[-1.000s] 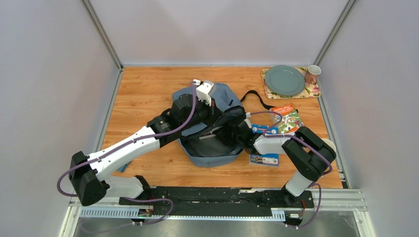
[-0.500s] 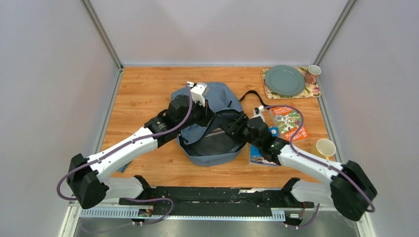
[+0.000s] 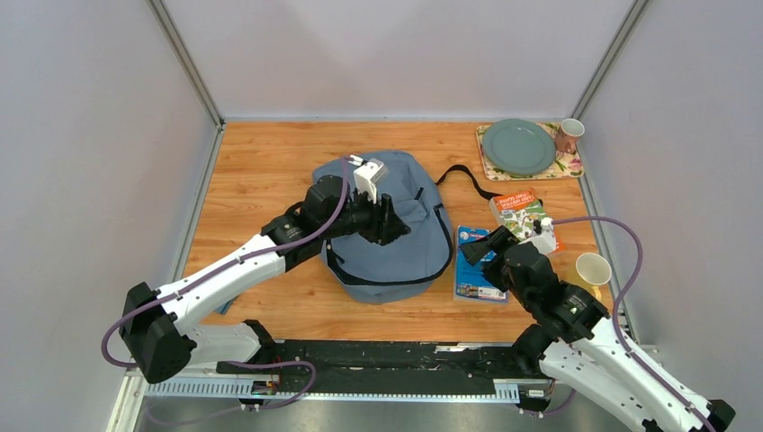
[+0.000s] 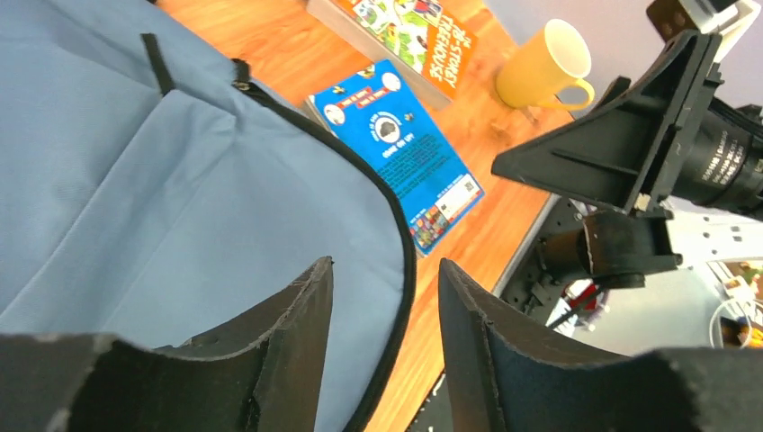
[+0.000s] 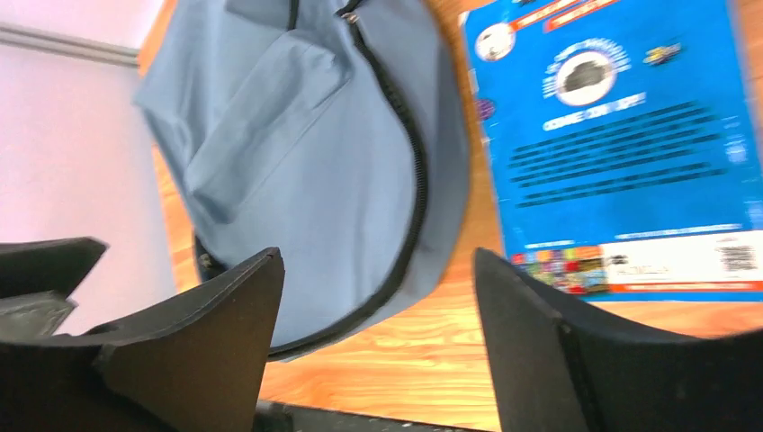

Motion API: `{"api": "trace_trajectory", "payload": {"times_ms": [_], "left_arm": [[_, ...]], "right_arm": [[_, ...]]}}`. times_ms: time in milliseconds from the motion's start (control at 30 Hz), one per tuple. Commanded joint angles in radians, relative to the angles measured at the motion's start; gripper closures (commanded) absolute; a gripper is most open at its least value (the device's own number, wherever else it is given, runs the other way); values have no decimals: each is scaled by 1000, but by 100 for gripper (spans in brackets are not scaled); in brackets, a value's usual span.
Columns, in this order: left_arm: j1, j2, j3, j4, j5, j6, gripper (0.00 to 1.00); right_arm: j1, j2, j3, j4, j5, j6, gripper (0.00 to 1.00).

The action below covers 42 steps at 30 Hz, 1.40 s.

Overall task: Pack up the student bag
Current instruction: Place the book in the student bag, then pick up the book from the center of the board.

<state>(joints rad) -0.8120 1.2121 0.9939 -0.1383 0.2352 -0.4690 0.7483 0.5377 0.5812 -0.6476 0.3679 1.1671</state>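
Student bag (image 3: 396, 261): lay flat mid-table; left gripper (image 3: 389, 220): hovered over its middle, jaws parted, empty; right gripper (image 3: 477, 249): gaped wide, empty, over blue book (image 3: 472, 286) just right of bag.

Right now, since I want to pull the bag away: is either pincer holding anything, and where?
Nothing is held. The left pincer is open over the student bag, the right pincer open by the blue book.

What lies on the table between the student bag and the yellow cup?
A blue book lies flat there, beside the student bag, as the left wrist view shows.
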Motion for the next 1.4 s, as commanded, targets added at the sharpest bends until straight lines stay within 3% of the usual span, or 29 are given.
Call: {"api": "trace_trajectory", "payload": {"times_ms": [0, 100, 200, 533, 633, 900, 1100, 1367], "left_arm": [[-3, -16, 20, 38, 92, -17, 41], [-4, 18, 41, 58, 113, -23, 38], [-50, 90, 83, 72, 128, -23, 36], [-217, 417, 301, 72, 110, -6, 34], [-231, 515, 331, 101, 119, -74, 34], [-246, 717, 384, 92, 35, -154, 34], [-250, 764, 374, 49, -83, -158, 34], [-251, 839, 377, 49, -54, -175, 34]], "right_arm": [[-6, -7, 84, -210, 155, -98, 16], [-32, 71, 126, -276, 175, -130, 6], [-113, 155, 158, -317, 152, -171, 3], [-570, 206, 71, -179, -229, -346, 2], [-660, 212, 33, -143, -315, -377, 3], [-713, 269, -29, -69, -414, -414, 5], [-718, 281, -58, -32, -438, -431, 5], [-719, 335, -89, 25, -455, -437, 5]]}}
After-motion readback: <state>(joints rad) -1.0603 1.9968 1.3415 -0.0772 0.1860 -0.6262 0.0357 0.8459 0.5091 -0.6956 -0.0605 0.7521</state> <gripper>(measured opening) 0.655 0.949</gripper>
